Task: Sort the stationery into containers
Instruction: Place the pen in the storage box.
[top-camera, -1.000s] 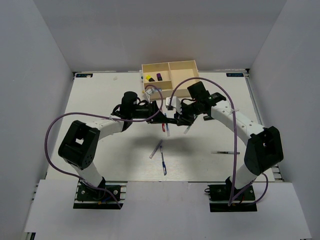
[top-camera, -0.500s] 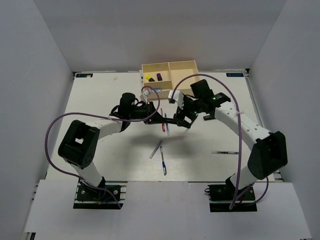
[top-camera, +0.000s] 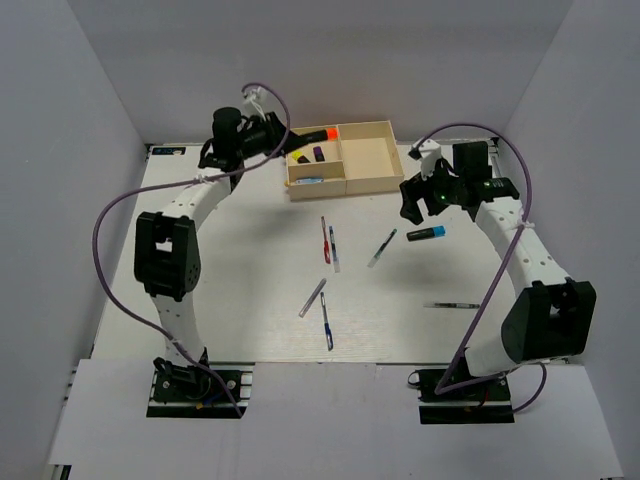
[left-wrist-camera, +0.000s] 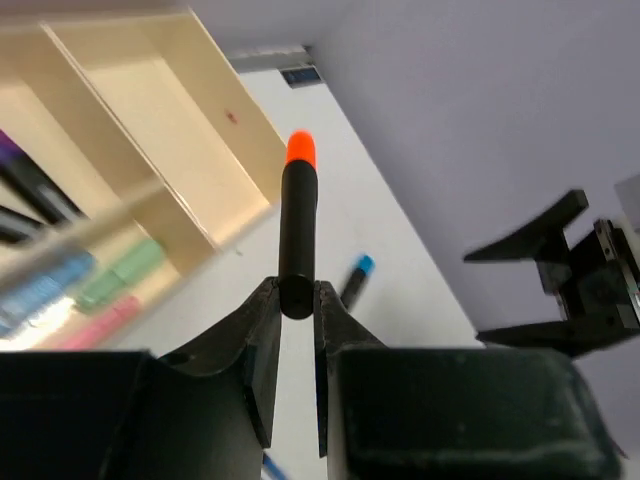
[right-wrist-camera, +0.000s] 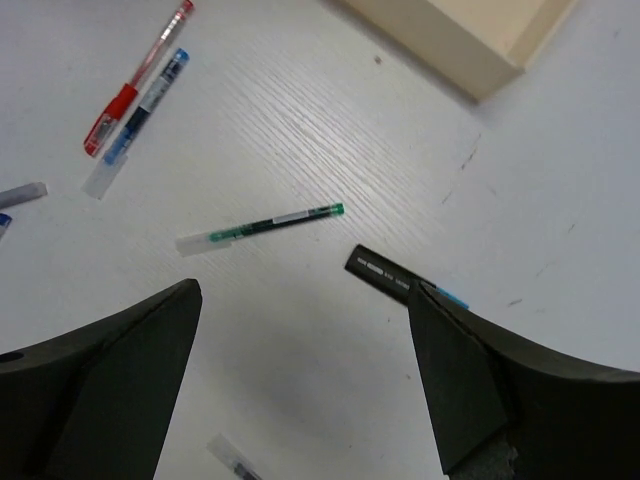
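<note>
Orange-tipped highlighter (left-wrist-camera: 297, 215) pinched by left gripper (left-wrist-camera: 296, 295), clear at wrist and from top, right gripper (right-wrist-camera: 300, 295) spread near blue-tipped highlighter (right-wrist-camera: 390, 277)

Left arm (top-camera: 190, 200): stretched toward far edge, wrist turned right. Left gripper (left-wrist-camera: 297, 300): pinched on butt of black orange-tipped highlighter (left-wrist-camera: 297, 225), which sticks out straight past fingertips. Right arm (top-camera: 520, 250): stretched up right side, wrist angled left. Right gripper (right-wrist-camera: 300, 295): spread wide, nothing held.

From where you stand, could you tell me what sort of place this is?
Probably a robot test cell: a white table boxed in by bare walls, two bolted arms, and a sorting tray.
</note>
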